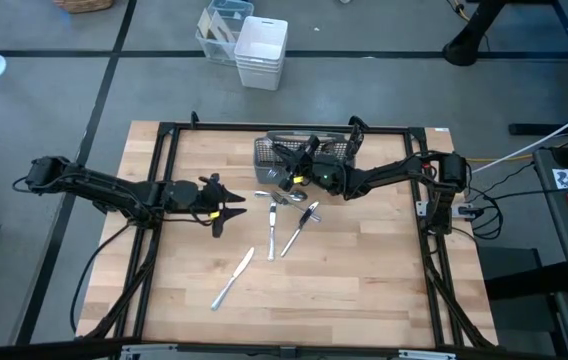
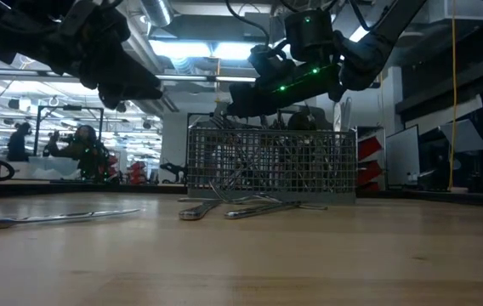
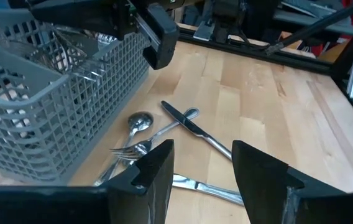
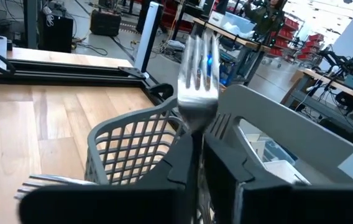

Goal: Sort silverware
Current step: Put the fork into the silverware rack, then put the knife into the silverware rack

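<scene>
The silverware is slim shiny metal. A fork (image 3: pixel 130 150), a spoon (image 3: pixel 140 121) and two knives (image 3: pixel 191 127) lie flat on the wood in front of the grey mesh caddy (image 1: pixel 309 150), with one more knife (image 1: pixel 234 277) nearer the table's near edge. More pieces stand inside the caddy (image 2: pixel 271 161). My right gripper (image 4: pixel 196 146) hovers over the caddy, shut on a fork (image 4: pixel 198 74). My left gripper (image 3: pixel 201 168) is open, off the table, left of the loose pieces (image 1: pixel 284 222) and touching none of them. My right gripper pinches the fork between its two fingers (image 4: pixel 226 162), at the neck (image 4: pixel 194 124) just below the tines. The tines stick out past the fingertips and the handle is hidden between the fingers. The fork is lifted clear, above the caddy's rim.
A black metal frame (image 1: pixel 164 135) runs around the wooden table top. White and clear bins (image 1: pixel 261 50) stand on the floor beyond the far edge. Bare wood (image 1: pixel 364 280) lies toward the near right. A person (image 2: pixel 80 140) shows far back in the room.
</scene>
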You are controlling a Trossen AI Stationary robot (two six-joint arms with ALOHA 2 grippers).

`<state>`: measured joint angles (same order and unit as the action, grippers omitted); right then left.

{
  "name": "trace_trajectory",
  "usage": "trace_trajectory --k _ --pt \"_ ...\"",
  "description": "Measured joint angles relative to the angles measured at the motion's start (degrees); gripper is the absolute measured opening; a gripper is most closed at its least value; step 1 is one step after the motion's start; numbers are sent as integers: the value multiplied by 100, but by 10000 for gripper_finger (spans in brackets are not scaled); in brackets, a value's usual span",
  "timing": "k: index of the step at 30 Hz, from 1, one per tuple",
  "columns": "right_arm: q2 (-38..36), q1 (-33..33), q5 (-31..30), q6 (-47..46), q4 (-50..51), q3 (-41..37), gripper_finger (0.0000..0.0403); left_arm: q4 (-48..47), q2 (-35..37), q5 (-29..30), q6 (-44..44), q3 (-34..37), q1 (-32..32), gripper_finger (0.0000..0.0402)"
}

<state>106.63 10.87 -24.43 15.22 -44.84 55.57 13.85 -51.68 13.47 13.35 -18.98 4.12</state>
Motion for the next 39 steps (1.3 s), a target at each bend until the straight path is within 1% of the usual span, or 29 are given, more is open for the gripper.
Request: trace_trajectory --k 7,10,15,21,25,30,32,35,39 --pt "-7 -2 -1 -4 -4 0 109 0 0 1 225 0 -4 155" --pt "-7 -4 -2 -3 -54 0 122 2 0 1 169 0 -3 155" --pt "-228 -119 -86 35 -98 -4 119 7 0 0 133 0 -3 155" --pt "-757 -391 -463 399 195 -4 117 2 38 -19 274 -2 26 155" --pt "-1086 -663 -517 474 432 -2 117 0 130 -100 316 -66 207 155" --pt "-1383 -1149 -518 461 829 -2 116 7 142 -602 518 -453 640 155" --pt "-1471 -1394 -517 459 1021 -2 116 -55 142 -648 527 -619 882 155" --pt "-1521 -1818 -517 457 1335 -2 116 -538 133 -648 582 -931 1247 155" --pt "-1539 -2440 -516 457 1819 -2 116 -1010 -23 -646 1040 -1207 1719 155"
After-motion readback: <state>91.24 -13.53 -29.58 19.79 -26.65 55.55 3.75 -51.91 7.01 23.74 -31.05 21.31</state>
